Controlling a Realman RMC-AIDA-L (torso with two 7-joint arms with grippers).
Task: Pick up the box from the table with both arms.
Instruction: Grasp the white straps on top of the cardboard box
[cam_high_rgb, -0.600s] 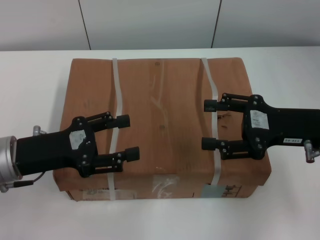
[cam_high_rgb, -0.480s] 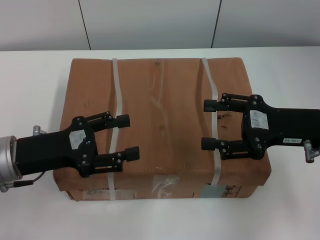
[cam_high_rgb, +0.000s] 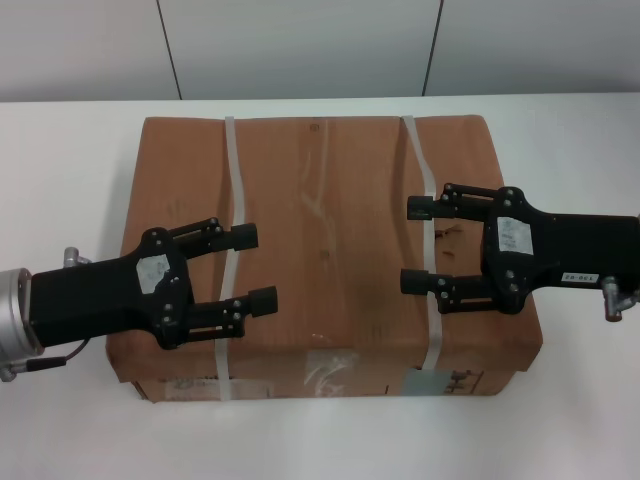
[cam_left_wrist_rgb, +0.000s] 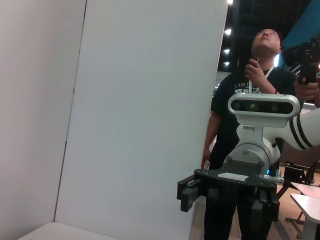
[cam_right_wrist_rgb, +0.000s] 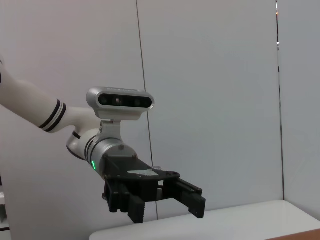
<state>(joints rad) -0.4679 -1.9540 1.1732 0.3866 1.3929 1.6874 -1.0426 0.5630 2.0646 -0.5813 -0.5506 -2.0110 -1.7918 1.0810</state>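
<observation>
Left hand (cam_high_rgb: 252, 266) and right hand (cam_high_rgb: 419, 246), both released, are being held above the creased top of the box (cam_high_rgb: 325, 225) resting on the white surface (cam_high_rgb: 60, 180); the box's opposite sides should be pressed evenly before lifting.

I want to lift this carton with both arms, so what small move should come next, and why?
Probably spread both arms outward and lower them beside the box. The left gripper and right gripper are both open, above the creased top and pointing inward, touching neither end. Squeezing the two ends looks like the only way to lift it off the table.
</observation>
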